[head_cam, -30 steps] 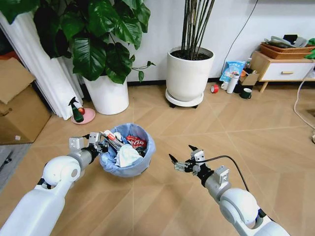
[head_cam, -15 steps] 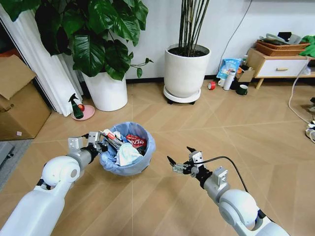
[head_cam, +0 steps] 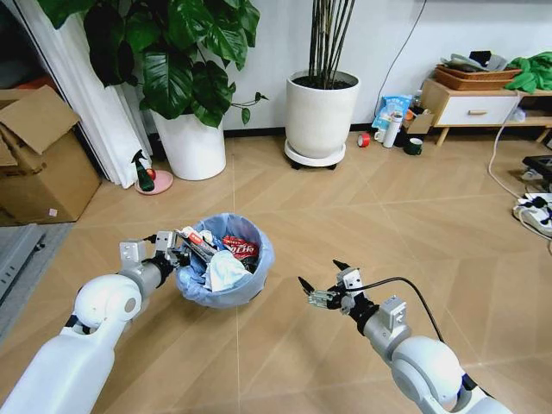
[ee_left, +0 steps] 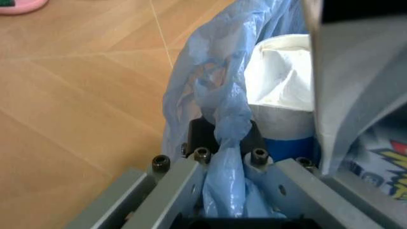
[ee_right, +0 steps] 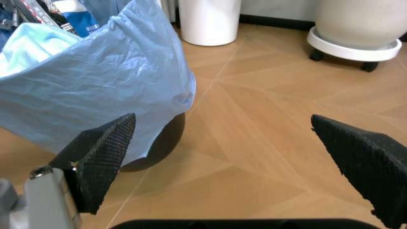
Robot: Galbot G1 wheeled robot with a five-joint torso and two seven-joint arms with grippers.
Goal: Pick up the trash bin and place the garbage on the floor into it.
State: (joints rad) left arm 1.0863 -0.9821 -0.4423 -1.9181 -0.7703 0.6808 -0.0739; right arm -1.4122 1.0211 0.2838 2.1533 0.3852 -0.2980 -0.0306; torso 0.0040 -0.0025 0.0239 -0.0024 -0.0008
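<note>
Left hand [head_cam: 175, 251] is clamped on the near-left rim of the trash bin [head_cam: 226, 285]; the left wrist view shows its jaws pinching a fold of the blue liner bag [ee_left: 219, 129]. The bin sits left of centre, in front of the robot; can't tell if it's lifted or resting on the floor [head_cam: 362, 207]. The garbage [head_cam: 222, 259] is piled inside: a crumpled white wad, a red wrapper and a printed tube are all visible above the rim. No loose litter visible on the open floor nearby.

Right hand [head_cam: 321, 282] is open and empty, well above the floor, right of the bin and apart from it.

My read: collection looks mostly done and this is a carry/hold step. To do it well:
- keep the bin level, since the pile sits proud of the rim and will spill if tipped
- the grip may be mostly on liner, so move slowly
- keep the right hand clear of the bag
</note>
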